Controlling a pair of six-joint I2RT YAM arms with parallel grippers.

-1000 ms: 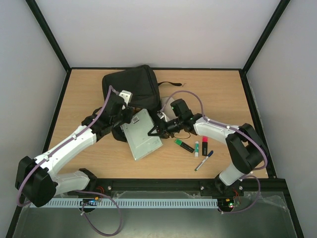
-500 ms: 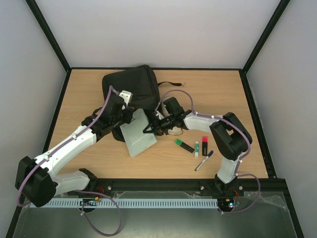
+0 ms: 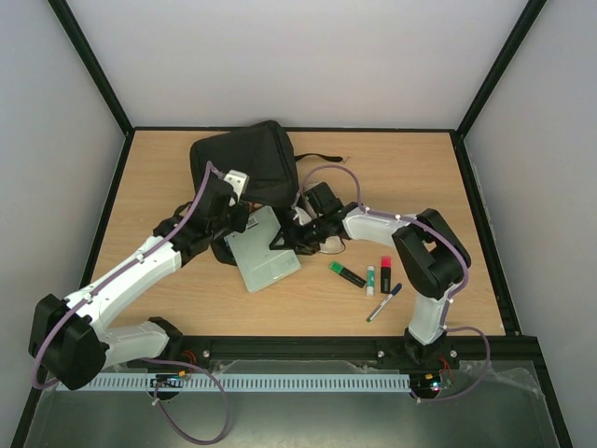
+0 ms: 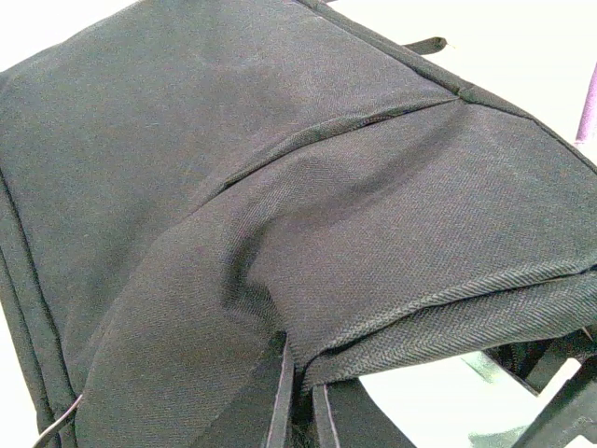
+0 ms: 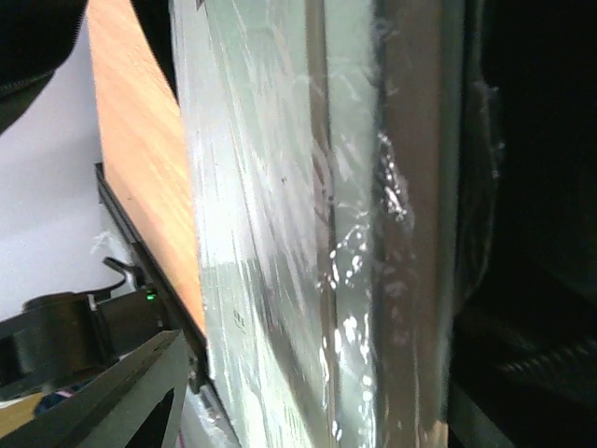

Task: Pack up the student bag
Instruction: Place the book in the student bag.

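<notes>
The student bag (image 3: 247,163), large, black and soft, lies at the back middle of the table. My left gripper (image 3: 238,217) is shut on a fold of its fabric at the near edge; in the left wrist view the bag (image 4: 280,187) fills the frame and the left gripper (image 4: 300,392) pinches cloth. A flat grey book wrapped in shiny plastic (image 3: 266,257) lies tilted, its far end under the bag's lifted edge. My right gripper (image 3: 284,238) is at the book's right edge. In the right wrist view the book (image 5: 280,233) stands between the parted fingers (image 5: 112,392) of the right gripper (image 5: 326,392).
To the right of the book lie a green highlighter (image 3: 347,273), a white glue stick (image 3: 370,278), a red highlighter (image 3: 385,273) and a pen (image 3: 383,302). The bag's black strap (image 3: 322,159) trails right. Black frame rails edge the table.
My right gripper slid the book leftward, further under the bag's edge, then opened its jaws. The bag shifted slightly left. The left gripper kept its hold.
</notes>
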